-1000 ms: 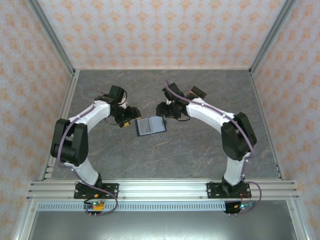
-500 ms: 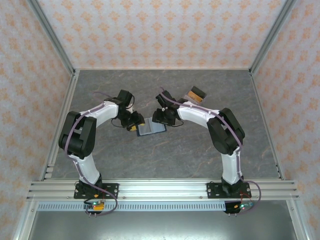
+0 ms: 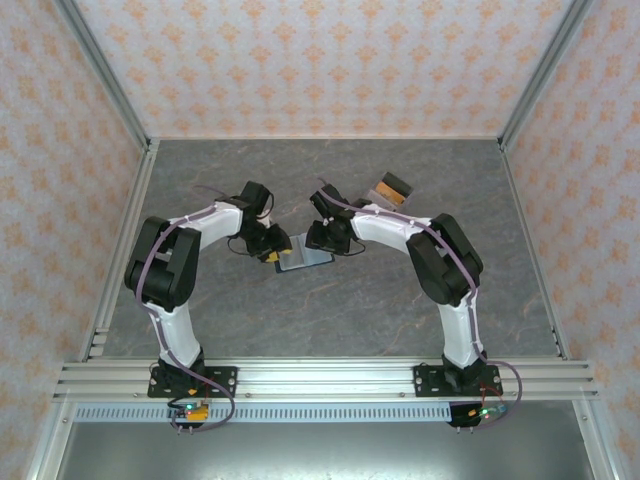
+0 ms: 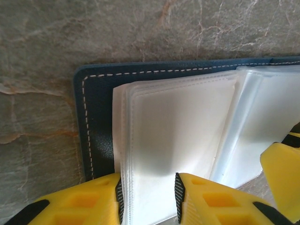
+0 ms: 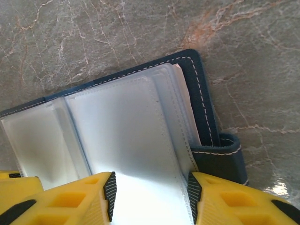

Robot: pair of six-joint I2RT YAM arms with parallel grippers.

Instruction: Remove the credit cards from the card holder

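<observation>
**A:** Status?
**B:** Worktop point(image 3: 350, 320) centre: card holder point(image 3: 305, 258) lies open flat, clear sleeves up. Left tool point(image 3: 272, 253) is at its 9 o'clock edge, right tool point(image 3: 318, 240) at 2. Both have jaws apart astride the sleeves, probably pinning it flat.
**A:** Cards?
**B:** Loose credit cards point(image 3: 392, 188) piled at holder's 1 o'clock, well apart.

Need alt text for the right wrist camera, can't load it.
The open navy card holder lies on the marble table, clear sleeves up, closure tab at right. The right gripper is open, its yellow fingers straddling the sleeves.
</observation>
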